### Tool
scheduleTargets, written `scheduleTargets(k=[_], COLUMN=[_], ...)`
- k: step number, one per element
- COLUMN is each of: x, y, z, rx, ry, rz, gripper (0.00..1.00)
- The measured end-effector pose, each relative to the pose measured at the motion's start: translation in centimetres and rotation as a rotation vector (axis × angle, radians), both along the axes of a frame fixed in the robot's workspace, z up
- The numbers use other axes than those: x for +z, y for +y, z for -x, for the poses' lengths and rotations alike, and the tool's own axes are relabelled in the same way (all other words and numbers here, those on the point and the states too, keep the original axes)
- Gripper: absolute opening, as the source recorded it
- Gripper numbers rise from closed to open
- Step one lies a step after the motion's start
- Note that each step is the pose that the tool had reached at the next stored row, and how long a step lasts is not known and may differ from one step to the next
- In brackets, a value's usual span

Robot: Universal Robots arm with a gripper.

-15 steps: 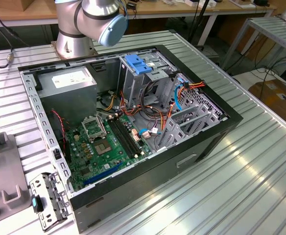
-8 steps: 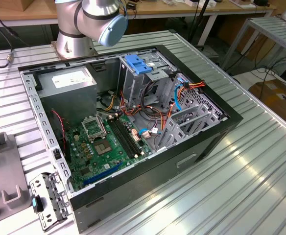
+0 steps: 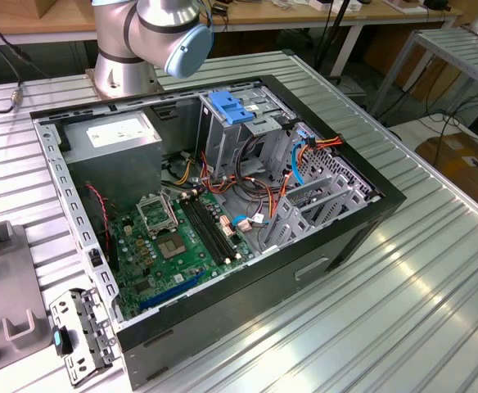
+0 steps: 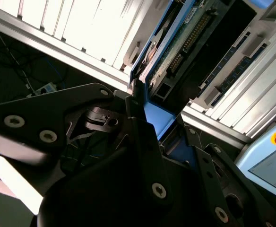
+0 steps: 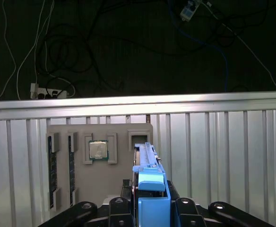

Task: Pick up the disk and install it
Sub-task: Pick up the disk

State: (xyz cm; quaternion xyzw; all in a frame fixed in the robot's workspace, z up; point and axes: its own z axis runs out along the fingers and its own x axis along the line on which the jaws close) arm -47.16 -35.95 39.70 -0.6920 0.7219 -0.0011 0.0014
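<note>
The disk (image 5: 150, 187), a black drive in a bright blue carrier, stands on edge between my gripper's black fingers (image 5: 183, 207) in the first wrist view. My gripper (image 5: 150, 204) is shut on it, above a grey fixture plate (image 5: 100, 182) on the ribbed metal table. In the second wrist view the disk (image 4: 173, 45) shows its blue frame and green circuit board, with the gripper (image 4: 150, 120) clamped on its lower end. The open computer case (image 3: 362, 225) lies on the table in the exterior view, its drive cage (image 3: 251, 123) at the back.
The fixture plate carries a processor (image 5: 99, 150) and memory sticks (image 5: 53, 170). Inside the case are the green motherboard (image 3: 178, 241), a grey power supply box (image 3: 112, 135), a light blue latch (image 3: 229, 108) and loose cables (image 3: 251, 188). The arm's base (image 3: 128, 49) stands behind the case.
</note>
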Motion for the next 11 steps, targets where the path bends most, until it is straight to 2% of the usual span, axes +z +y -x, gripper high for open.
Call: scheduleTargets(k=[11], x=[0.08], y=[0.00], z=[0.00], rx=[0.000], ry=[0.0002], rz=[0.0001], gripper=[0.37])
